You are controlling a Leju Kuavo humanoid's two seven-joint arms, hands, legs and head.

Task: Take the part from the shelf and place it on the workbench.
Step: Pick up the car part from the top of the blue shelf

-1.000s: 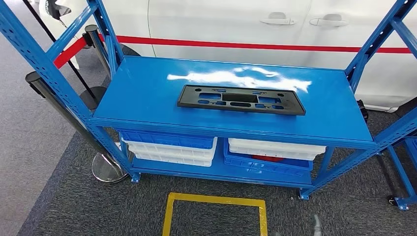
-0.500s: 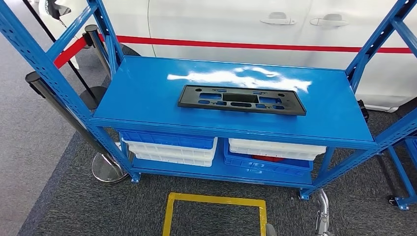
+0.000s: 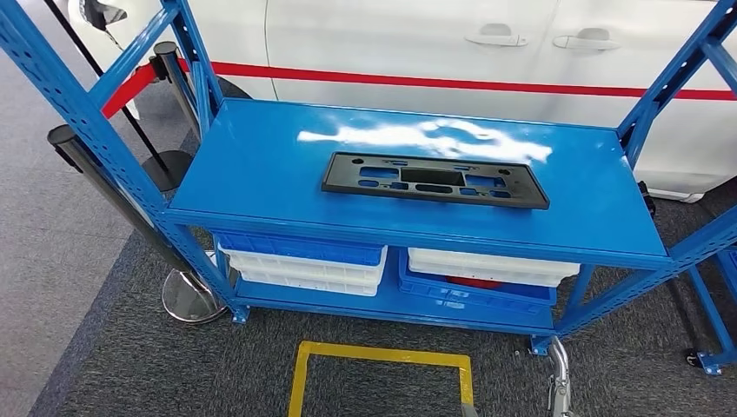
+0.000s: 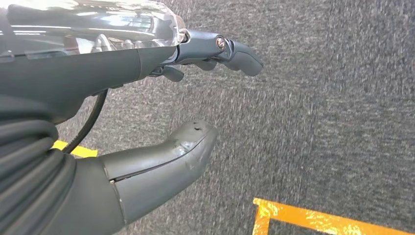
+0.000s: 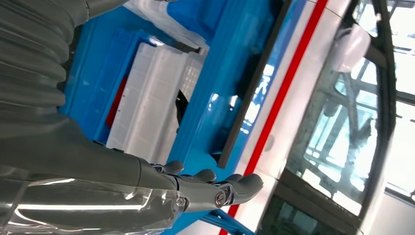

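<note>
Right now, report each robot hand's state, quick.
Left robot hand: open, holding nothing, thumb and fingers apart over the carpet.
Right robot hand: open, holding nothing, fingers stretched toward the blue shelf.

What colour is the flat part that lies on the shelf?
Black, a matte dark plastic part on the blue shelf; it shows best in the head view.

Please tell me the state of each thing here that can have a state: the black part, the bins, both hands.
black part: lying flat on the top shelf, not held
white bins: stacked on the lower shelf, the left ones under a blue bin, the right ones on top of one
car doors: closed
left hand: empty, fingers apart, over the carpet
right hand: empty, fingers extended, facing the shelf
</note>
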